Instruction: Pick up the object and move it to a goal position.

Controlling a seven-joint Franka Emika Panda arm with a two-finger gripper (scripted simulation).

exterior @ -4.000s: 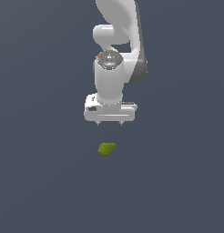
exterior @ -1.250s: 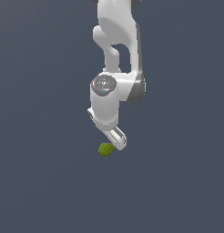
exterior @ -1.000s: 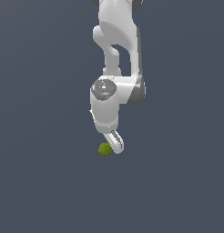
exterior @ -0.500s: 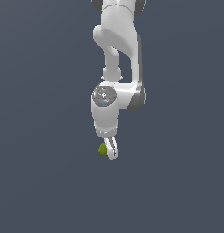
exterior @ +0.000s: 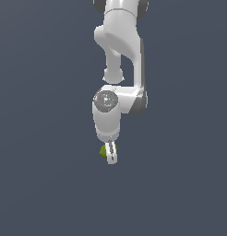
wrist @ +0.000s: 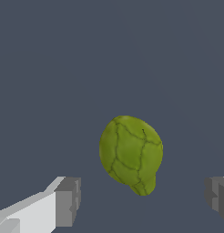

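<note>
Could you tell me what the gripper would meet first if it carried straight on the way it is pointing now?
Most likely the olive-green object: in the wrist view it sits between the open gripper's two fingers, untouched. In the exterior view the gripper overlaps it, so depth is uncertain.

I am seeing one plain dark grey-blue surface (exterior: pixel 46 184) filling both views, with no edge or marking showing. Lying on it is the object (wrist: pixel 130 154), an olive-green lumpy blob with dark crack-like lines and one narrower end. In the exterior view it is showing only partly (exterior: pixel 104 151), and nothing else is resting there
</note>
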